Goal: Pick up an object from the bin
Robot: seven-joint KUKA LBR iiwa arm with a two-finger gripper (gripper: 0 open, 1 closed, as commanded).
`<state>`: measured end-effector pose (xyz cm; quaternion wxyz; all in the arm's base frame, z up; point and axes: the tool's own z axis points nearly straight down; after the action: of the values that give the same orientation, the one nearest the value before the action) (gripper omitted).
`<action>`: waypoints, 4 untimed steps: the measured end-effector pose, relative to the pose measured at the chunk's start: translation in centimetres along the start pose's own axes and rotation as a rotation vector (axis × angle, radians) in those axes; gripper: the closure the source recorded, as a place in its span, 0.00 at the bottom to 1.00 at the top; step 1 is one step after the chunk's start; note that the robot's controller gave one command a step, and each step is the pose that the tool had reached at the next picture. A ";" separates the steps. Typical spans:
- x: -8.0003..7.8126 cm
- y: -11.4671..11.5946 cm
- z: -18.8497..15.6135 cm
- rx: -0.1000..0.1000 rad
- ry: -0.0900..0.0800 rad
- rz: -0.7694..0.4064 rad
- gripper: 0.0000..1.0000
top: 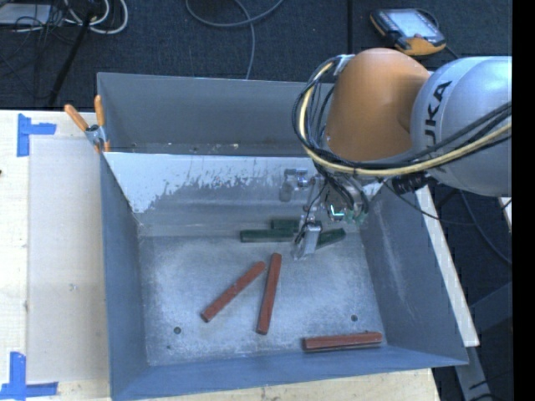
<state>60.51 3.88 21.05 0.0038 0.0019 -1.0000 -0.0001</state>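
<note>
One cam, high over bin [209, 115], angled down, arm [468, 115] at right.

The grey metal bin [180, 266] has a flat, speckled floor with sloping walls. Near the floor's middle lie two red-brown sticks: the slanted stick [234, 291] points from 8 o'clock towards 2 o'clock, and the steeper stick [268, 295] just beside it runs nearly 12 to 6. Their upper ends almost meet. A third red-brown stick [343, 340] lies flat at 5 o'clock along the front wall. At 12 o'clock, by the back wall, lie dark green sticks [266, 236], partly covered.
</note>
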 end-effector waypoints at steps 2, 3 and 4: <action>2.3 0.3 5.0 0.000 -0.012 -0.054 0.00; 1.9 1.3 9.7 0.002 -0.008 -0.246 0.00; 2.6 1.6 13.1 0.001 -0.006 -0.418 0.00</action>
<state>57.82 5.50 7.97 0.0006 0.2093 -0.9779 -0.0004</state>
